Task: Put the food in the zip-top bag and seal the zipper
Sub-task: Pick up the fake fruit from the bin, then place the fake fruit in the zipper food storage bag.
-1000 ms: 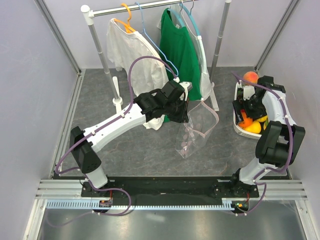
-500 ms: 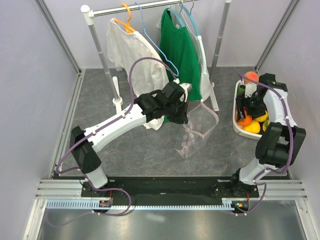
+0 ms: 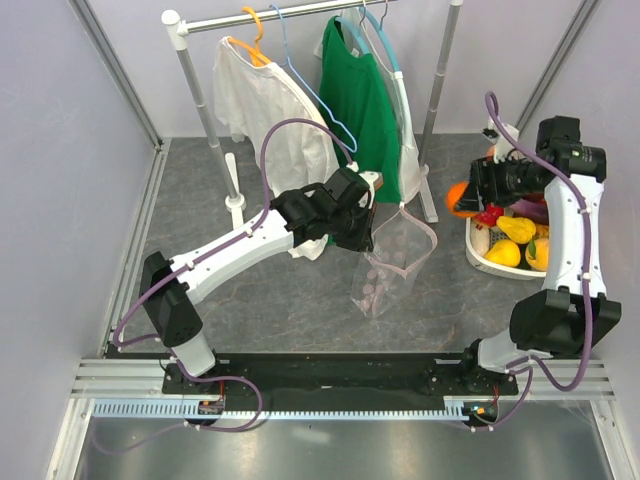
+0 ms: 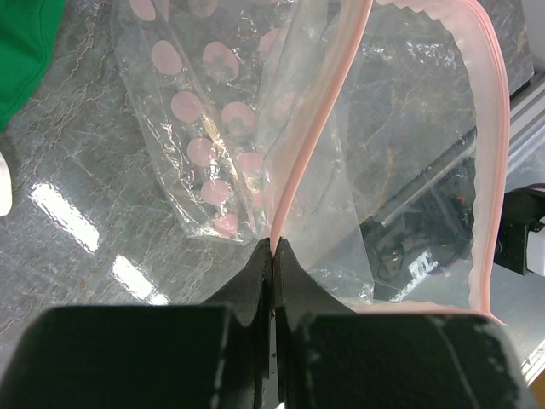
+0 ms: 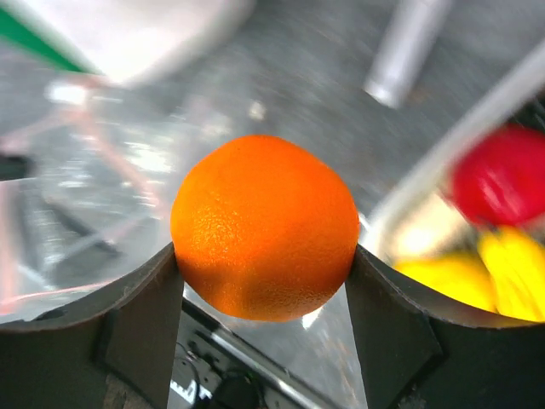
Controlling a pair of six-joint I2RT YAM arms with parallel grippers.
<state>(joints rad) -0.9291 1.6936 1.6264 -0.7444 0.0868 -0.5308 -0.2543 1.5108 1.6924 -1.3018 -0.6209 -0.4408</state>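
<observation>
My left gripper is shut on the pink zipper strip of the zip-top bag and holds it up, mouth open, above the floor. The clear bag with pink dots hangs down and looks empty. My right gripper is shut on an orange, held in the air just left of the white basket, to the right of the bag. More food lies in the basket: a yellow piece, a red piece and a purple piece.
A clothes rack with a white shirt and a green shirt stands behind the bag; its right post comes down between bag and basket. Metal rails run along the near edge. Side walls close in left and right.
My right gripper has risen out of the basket with the orange and swung left, toward the bag. The left gripper and bag have stayed about where they were.
</observation>
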